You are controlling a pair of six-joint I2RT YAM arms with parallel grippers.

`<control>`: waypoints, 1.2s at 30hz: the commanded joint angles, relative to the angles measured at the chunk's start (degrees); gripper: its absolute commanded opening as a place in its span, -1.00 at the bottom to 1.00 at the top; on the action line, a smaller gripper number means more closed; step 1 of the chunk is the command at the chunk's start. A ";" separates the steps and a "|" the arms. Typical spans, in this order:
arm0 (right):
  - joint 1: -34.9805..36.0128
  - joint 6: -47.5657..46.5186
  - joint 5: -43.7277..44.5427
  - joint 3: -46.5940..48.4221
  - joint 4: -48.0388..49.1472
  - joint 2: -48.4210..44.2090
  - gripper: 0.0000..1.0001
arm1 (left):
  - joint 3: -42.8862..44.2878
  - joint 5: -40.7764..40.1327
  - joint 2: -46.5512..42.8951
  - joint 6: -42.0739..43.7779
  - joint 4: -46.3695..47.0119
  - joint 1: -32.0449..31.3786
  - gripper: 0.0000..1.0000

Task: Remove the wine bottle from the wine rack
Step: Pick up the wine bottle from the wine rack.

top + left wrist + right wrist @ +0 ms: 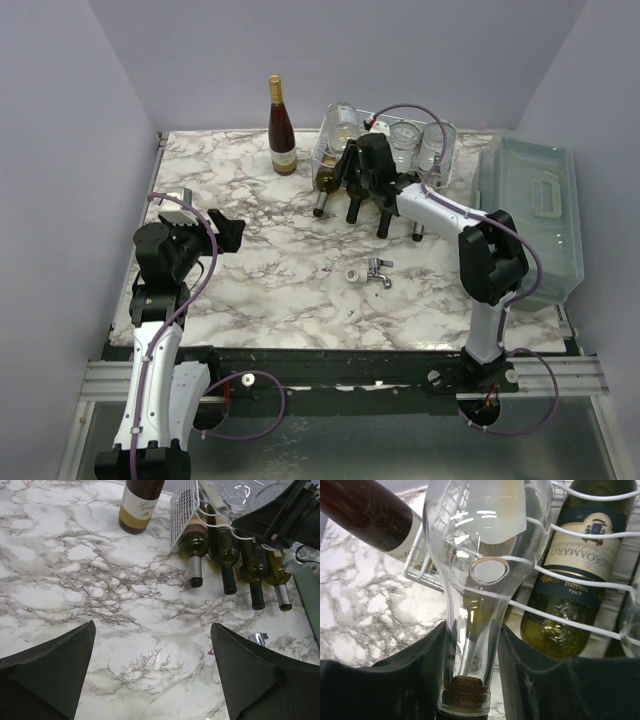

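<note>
Clear glass corked wine bottle [480, 570] lies on its side in the white wire-grid wine rack [184, 510], neck sticking out the rack's front. Right gripper [472, 650] is opening around that neck, one finger on each side. Dark green bottles [227, 550] fill the rack beside it. Dark red bottle with cream label [281, 130] stands upright just left of the rack. Left gripper [152, 625] has jaws wide and holds nothing, over the white marble table [260, 270], well front-left of the rack.
</note>
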 commanded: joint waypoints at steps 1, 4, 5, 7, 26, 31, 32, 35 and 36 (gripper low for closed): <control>0.39 0.42 -4.24 3.90 -1.32 2.39 -0.08 | -0.10 0.55 -0.15 0.73 -0.25 -0.12 0.97; 0.19 0.39 -5.46 5.26 -2.95 2.91 0.08 | -0.05 0.50 -0.21 0.74 -0.28 -0.12 0.97; 0.09 0.52 -6.03 5.59 -4.30 3.09 0.11 | -0.04 0.50 -0.15 0.74 -0.30 -0.11 0.97; -0.10 1.28 -6.79 6.05 -4.95 3.31 0.18 | -0.05 0.50 -0.22 0.74 -0.29 -0.14 0.97; -1.28 12.05 -5.52 15.88 -11.80 10.74 0.19 | -0.03 0.01 0.20 1.02 -0.47 -0.12 0.97; -1.44 15.04 -5.54 17.61 -13.04 12.34 0.20 | -0.09 0.02 0.45 1.00 -0.46 -0.12 0.97; -1.37 15.54 -5.82 18.04 -13.53 12.73 0.20 | -0.01 -0.02 0.47 1.00 -0.46 -0.12 0.97; -1.41 17.90 -6.31 18.62 -14.23 13.79 0.19 | -0.07 -0.02 0.52 0.99 -0.49 -0.12 0.97; -1.40 18.70 -6.19 18.83 -14.64 14.12 0.19 | -0.10 -0.02 0.64 1.00 -0.46 -0.12 0.98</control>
